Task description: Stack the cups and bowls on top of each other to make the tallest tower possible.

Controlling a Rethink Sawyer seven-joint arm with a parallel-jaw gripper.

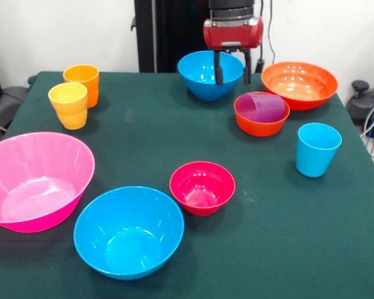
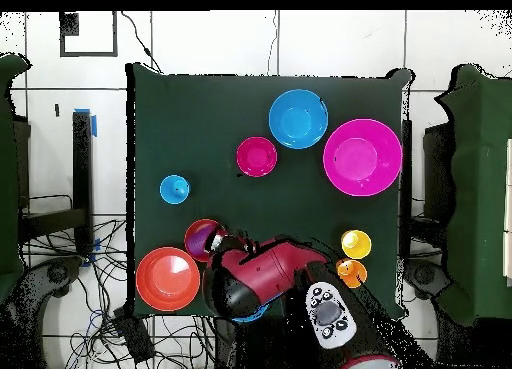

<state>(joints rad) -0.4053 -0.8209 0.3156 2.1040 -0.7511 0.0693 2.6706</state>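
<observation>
- The gripper point(image 1: 231, 70) hangs over the table's far edge in the front view, its two dark fingers point(image 1: 219, 68) spread apart and holding nothing.
- Its tips hang in front of a blue bowl point(image 1: 210, 75), one over that bowl's rim and the other just off its right side.
- The tower point(image 1: 262, 113) stands just right of the gripper and a little nearer the camera: a small orange-red bowl point(image 1: 260, 125) with a translucent purple cup point(image 1: 263, 107) lying tilted inside it, mouth turned toward the left. It is not touched by the gripper.
- A wide orange-red bowl point(image 1: 299, 84) sits near the far right corner of the green table point(image 1: 143, 131), just behind the tower.
- A light blue cup point(image 1: 317, 149) stands upright near the right edge, nearer the camera than the tower and apart from it.
- A small magenta bowl point(image 1: 202, 187) rests alone near the table's middle, well apart from the gripper.
- A second blue bowl point(image 1: 128, 231) sits by the near edge, just left of the magenta one.
- The large pink bowl point(image 1: 36, 179) lies at the left edge, upright.
- An orange cup point(image 1: 82, 82) and a yellow-orange cup point(image 1: 69, 105) stand upright close together by the far left corner.
- In the overhead view, the red arm point(image 2: 270, 275) covers the bowl nearest the base; the tower point(image 2: 204, 239) shows just beside its head.
</observation>
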